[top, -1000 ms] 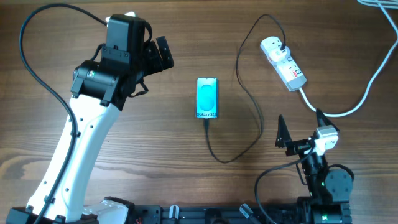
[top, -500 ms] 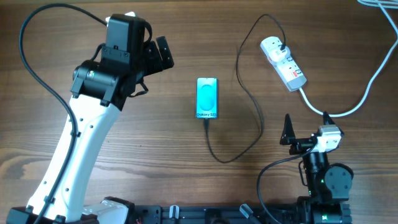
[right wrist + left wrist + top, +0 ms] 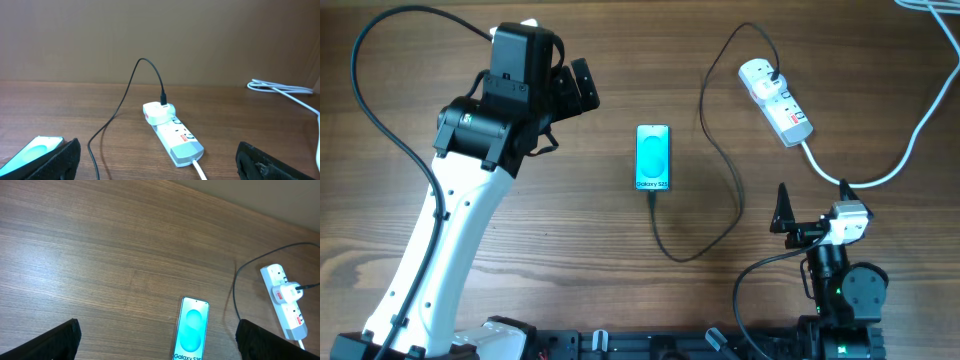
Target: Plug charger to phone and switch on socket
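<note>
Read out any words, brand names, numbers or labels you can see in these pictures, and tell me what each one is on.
"Galaxy S25": printed at one end of the phone screen. The last digit is uncertain, as it is cut by the frame edge in the left wrist view and tiny from overhead.
Red and dark marks on the socket: too small and blurred to read.
Nothing else here bears readable text.

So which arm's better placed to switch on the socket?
Right. The right gripper sits open on the socket's side, with the socket straight ahead in its wrist view. The left gripper is beyond the phone, farther away.
</note>
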`<state>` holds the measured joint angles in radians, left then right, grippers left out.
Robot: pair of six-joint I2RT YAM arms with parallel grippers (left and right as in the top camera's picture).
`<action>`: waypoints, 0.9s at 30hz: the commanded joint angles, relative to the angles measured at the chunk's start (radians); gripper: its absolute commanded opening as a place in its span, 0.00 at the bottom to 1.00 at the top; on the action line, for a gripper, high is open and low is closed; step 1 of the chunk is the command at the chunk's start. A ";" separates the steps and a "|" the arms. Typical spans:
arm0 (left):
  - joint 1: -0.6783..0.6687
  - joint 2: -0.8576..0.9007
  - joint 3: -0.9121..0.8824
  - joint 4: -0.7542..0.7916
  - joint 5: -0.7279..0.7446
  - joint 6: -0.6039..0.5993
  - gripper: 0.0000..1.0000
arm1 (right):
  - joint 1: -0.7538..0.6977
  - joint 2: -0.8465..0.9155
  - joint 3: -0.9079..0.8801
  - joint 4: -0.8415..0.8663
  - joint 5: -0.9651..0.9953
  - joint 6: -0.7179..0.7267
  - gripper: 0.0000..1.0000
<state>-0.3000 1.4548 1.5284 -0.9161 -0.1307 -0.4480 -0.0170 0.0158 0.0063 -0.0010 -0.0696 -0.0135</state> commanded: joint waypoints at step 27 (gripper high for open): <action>0.279 -1.216 -1.107 0.415 0.269 0.490 1.00 | -0.004 -0.012 -0.001 0.001 0.017 -0.013 1.00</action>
<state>-0.0402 0.3046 0.4679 -0.5224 0.1265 0.0166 -0.0170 0.0120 0.0063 -0.0029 -0.0692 -0.0139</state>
